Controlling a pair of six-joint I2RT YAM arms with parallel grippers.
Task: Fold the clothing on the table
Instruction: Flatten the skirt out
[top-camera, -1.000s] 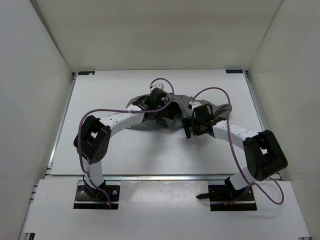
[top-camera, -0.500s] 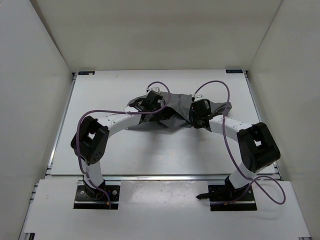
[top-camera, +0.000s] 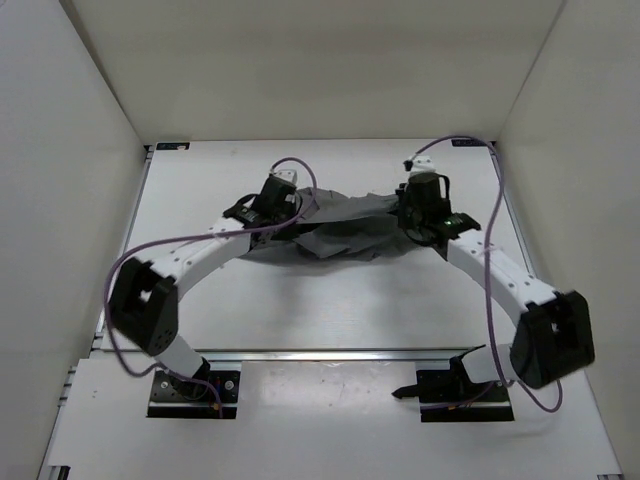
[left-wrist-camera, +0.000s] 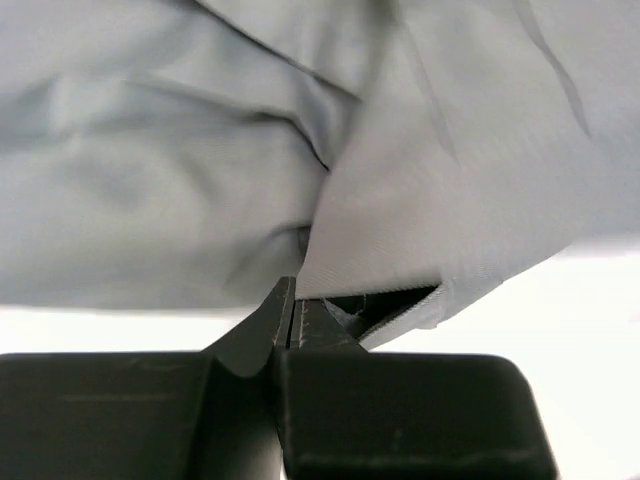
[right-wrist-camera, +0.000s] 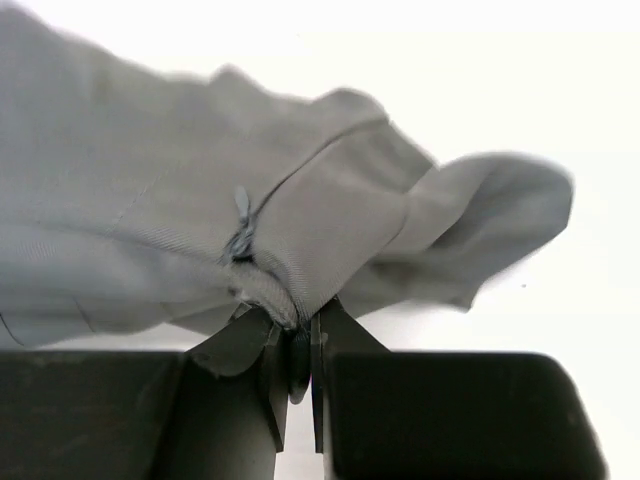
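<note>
Slightly beyond the middle of the table (top-camera: 300, 310), the grey skirt (top-camera: 345, 232) sits crumpled in a band running left to right. Left gripper (left-wrist-camera: 292, 300): jaws pressed together on a fold of fabric at the skirt's end nearer the table's left rail. Right gripper (right-wrist-camera: 300, 335): jaws pinching a seamed edge at the end nearer the table's right rail, a loose flap spreading beyond the fingertips. Both arms arch inward from the table's near edge.
</note>
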